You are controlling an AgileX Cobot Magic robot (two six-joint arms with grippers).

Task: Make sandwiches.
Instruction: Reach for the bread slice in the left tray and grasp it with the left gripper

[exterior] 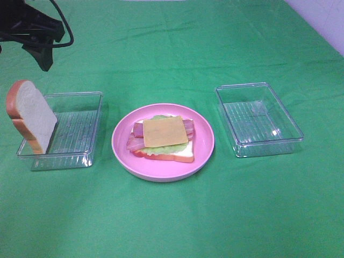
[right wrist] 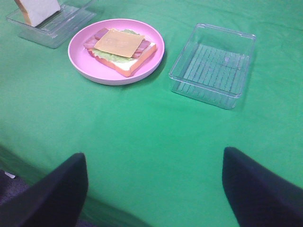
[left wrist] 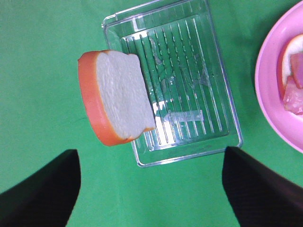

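Observation:
An open-faced sandwich [exterior: 164, 137] lies on a round pink plate [exterior: 161, 167]: a white, brown-crusted bread slice, green lettuce, red-pink bacon strips and a yellow cheese square [exterior: 164, 131] on top. A second bread slice [exterior: 31, 115] stands tilted, leaning on the left end of a clear container [exterior: 64, 160]. My left gripper [left wrist: 151, 189] is open and empty, above and short of that bread slice [left wrist: 120, 97]. My right gripper [right wrist: 154, 189] is open and empty, far from the plate [right wrist: 94, 68]. In the exterior high view only the left arm [exterior: 37, 32] shows, at the far left.
An empty clear ribbed container [exterior: 269, 146] stands right of the plate; it also shows in the right wrist view [right wrist: 208, 97]. Green cloth [exterior: 172, 215] covers the table. A pale surface [exterior: 322, 21] lies past the cloth at the far right.

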